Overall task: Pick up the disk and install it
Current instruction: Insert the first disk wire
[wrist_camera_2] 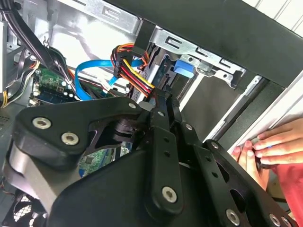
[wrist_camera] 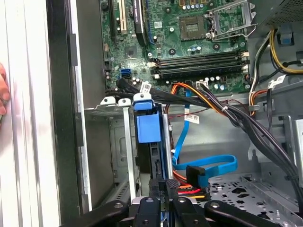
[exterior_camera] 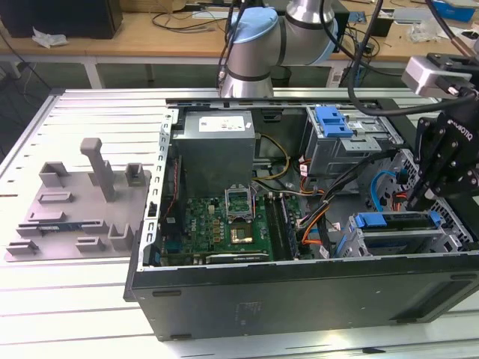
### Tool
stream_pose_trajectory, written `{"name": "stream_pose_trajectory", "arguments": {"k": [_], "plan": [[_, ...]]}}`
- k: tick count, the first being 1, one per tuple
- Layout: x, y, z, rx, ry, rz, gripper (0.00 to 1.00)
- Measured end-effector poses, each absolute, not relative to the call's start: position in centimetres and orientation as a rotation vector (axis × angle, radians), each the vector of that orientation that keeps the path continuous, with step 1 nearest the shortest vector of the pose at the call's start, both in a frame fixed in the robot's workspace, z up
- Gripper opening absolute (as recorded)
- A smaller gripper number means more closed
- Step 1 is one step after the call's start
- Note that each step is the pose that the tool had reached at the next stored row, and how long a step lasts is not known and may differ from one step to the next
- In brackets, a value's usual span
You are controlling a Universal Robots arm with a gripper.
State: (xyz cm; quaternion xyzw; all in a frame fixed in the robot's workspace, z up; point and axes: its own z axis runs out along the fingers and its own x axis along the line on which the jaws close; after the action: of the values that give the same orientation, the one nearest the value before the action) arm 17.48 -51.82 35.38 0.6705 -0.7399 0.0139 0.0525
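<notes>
The disk (exterior_camera: pixel 397 219) stands on edge in the drive cage at the open computer case's front corner, on the exterior view's right. Its blue carrier (wrist_camera: pixel 147 127) sits between the cage's metal rails, and the carrier's tab (wrist_camera_2: pixel 185 66) shows past the fingers. My gripper (exterior_camera: pixel 415 198) is inside the case at the disk's cable-side end. In both wrist views the fingers look pressed together, with the gripper (wrist_camera: pixel 165 187) right at the disk's edge and the gripper (wrist_camera_2: pixel 163 99) beside the coloured power cables (wrist_camera_2: pixel 135 71). Whether the tips pinch the disk is hidden.
A person's hand (wrist_camera_2: pixel 265 146) rests outside the case wall by the cage. A second blue bracket (exterior_camera: pixel 333 120) sits in the upper cage. Blue data cables (wrist_camera: pixel 208 163) and black wire bundles (wrist_camera: pixel 236 118) crowd the bay. The power-supply box (exterior_camera: pixel 217 142) and motherboard (exterior_camera: pixel 224 224) lie further in.
</notes>
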Motion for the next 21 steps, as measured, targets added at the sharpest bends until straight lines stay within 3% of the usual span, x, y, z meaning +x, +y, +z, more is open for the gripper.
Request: {"name": "stream_pose_trajectory", "arguments": {"k": [21], "plan": [[17.08,-51.97,35.24,2.119,-2.201,0.068,0.16]]}}
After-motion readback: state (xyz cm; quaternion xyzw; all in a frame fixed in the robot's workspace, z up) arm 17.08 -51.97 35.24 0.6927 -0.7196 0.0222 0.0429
